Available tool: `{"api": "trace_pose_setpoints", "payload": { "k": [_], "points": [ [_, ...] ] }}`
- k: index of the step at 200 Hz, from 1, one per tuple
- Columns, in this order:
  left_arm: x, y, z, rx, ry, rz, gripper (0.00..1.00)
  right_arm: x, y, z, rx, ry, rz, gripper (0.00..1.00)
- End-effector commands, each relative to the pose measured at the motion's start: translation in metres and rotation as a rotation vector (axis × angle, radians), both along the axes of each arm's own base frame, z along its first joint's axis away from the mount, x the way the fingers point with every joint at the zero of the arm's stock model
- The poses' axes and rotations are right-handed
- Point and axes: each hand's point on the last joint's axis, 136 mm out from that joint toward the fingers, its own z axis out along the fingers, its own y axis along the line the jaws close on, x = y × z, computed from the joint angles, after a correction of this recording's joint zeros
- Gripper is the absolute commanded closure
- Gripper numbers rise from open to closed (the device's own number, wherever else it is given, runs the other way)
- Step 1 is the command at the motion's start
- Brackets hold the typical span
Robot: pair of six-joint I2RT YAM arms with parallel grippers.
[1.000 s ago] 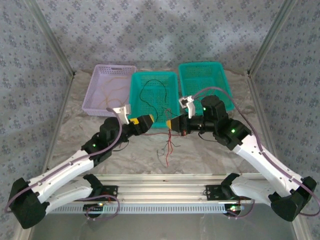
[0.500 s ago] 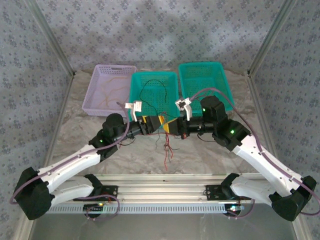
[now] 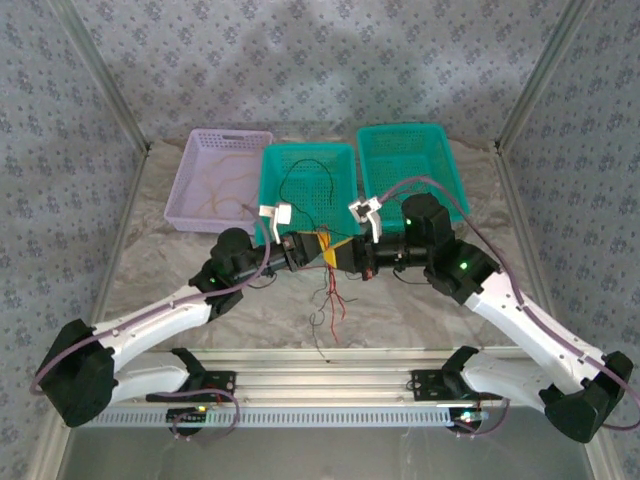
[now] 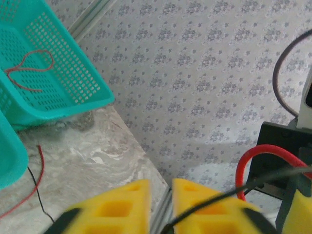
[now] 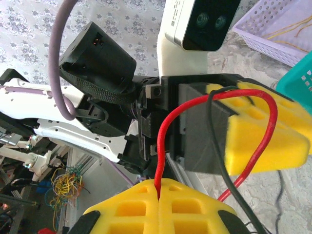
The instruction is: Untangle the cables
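Note:
My right gripper point(image 5: 159, 187) is shut on a thin red cable point(image 5: 168, 126), which rises from its yellow pads and loops over the left gripper's yellow finger point(image 5: 263, 131). A black cable point(image 5: 210, 136) runs beside it. My left gripper point(image 4: 161, 195) is open by a narrow gap, and the black cable point(image 4: 229, 192) crosses its right finger. In the top view both grippers meet tip to tip, left gripper point(image 3: 318, 247) and right gripper point(image 3: 342, 256), in front of the middle basket. Loose red and black strands point(image 3: 335, 300) hang from them to the table.
A purple basket point(image 3: 195, 170) at the back left holds pale beige wires. The middle teal basket point(image 3: 270, 195) holds a black wire point(image 3: 300, 180). The right teal basket point(image 4: 78, 73) holds a red wire point(image 4: 29, 68). Patterned walls enclose the table.
My left arm has swung right until its gripper meets the right gripper. The right gripper has barely moved, and the hanging strands have shifted slightly.

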Motion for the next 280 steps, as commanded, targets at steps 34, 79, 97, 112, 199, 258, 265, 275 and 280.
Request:
{"api": "trace_pose_setpoints", "payload": {
  "k": [34,79,97,112,199,258,265,275,280],
  "points": [
    [0.014,0.029,0.009,0.082,-0.063,0.139,1.00,0.001,-0.027,0.003,-0.015,-0.003,-0.090,1.00],
    [0.074,0.133,0.027,0.220,0.020,0.535,1.00,0.039,-0.110,-0.019,0.021,0.128,-0.414,1.00],
    [0.091,0.167,0.037,0.251,0.057,0.654,1.00,0.048,-0.141,-0.021,0.062,0.162,-0.528,1.00],
    [0.102,0.190,0.052,0.246,0.057,0.739,1.00,0.053,-0.158,-0.026,0.088,0.206,-0.598,1.00],
    [0.057,0.260,0.240,0.316,-0.294,1.017,1.00,0.060,-0.241,-0.100,-0.227,0.311,-1.074,1.00],
    [0.029,0.274,0.311,0.264,-0.425,1.090,1.00,0.058,-0.267,-0.125,-0.362,0.373,-1.180,1.00],
    [0.027,0.271,0.318,0.243,-0.439,1.071,1.00,0.058,-0.267,-0.125,-0.360,0.370,-1.182,1.00],
    [0.028,0.260,0.323,0.223,-0.438,1.015,1.00,0.060,-0.263,-0.118,-0.324,0.344,-1.167,1.00],
    [0.031,0.253,0.324,0.213,-0.433,0.977,1.00,0.061,-0.260,-0.113,-0.302,0.334,-1.158,1.00]
  ]
}}
